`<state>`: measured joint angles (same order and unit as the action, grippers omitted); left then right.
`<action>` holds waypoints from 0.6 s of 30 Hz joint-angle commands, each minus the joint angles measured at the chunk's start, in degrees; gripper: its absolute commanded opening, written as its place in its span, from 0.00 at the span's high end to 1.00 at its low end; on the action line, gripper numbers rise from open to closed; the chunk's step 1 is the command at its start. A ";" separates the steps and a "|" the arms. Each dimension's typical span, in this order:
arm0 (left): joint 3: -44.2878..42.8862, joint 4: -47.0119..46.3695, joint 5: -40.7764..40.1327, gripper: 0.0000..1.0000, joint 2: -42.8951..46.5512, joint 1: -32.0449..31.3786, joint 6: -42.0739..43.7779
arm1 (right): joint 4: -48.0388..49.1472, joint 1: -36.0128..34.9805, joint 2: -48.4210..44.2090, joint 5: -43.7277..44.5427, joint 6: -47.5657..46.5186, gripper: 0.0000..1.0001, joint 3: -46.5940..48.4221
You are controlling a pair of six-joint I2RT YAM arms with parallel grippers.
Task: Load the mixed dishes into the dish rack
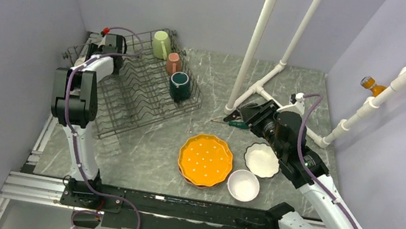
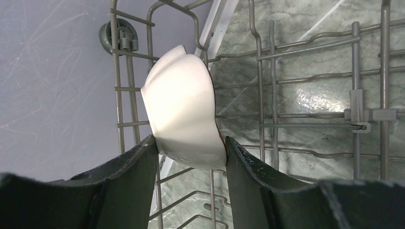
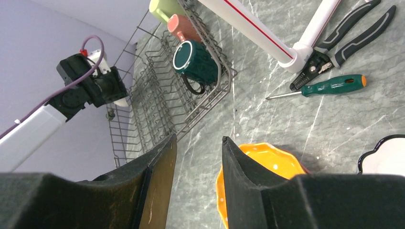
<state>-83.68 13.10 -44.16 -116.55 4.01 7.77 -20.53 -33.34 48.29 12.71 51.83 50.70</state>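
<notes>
Scalloped dish [image 2: 181, 105] clamped in L gripper [image 2: 190, 144]

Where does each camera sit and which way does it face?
Top external: overhead from the near side, looking down on dish rack, left arm, right arm.
Left wrist: looks down into the rack; left gripper clamps a scalloped dish.
Right wrist: looks across toward the rack; open right gripper in front.
Shared: dark teal mug, top and right-wrist views.
</notes>
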 commanded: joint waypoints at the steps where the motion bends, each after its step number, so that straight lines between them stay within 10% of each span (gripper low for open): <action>1: -3.59 1.99 0.11 0.57 0.08 0.38 -1.35 | 1.51 0.03 0.07 -1.63 -0.39 0.58 0.02; 9: -2.46 2.07 1.67 0.16 1.58 0.34 -1.85 | -0.03 0.08 -1.63 -0.43 -0.97 0.58 0.02; 18: -3.72 5.70 4.72 0.01 6.73 -2.12 -4.98 | -2.50 0.02 -2.84 0.67 -2.47 0.59 0.39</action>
<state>-84.88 17.15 -41.15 -116.11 3.62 5.26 -21.58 -33.34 46.46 11.97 51.57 50.41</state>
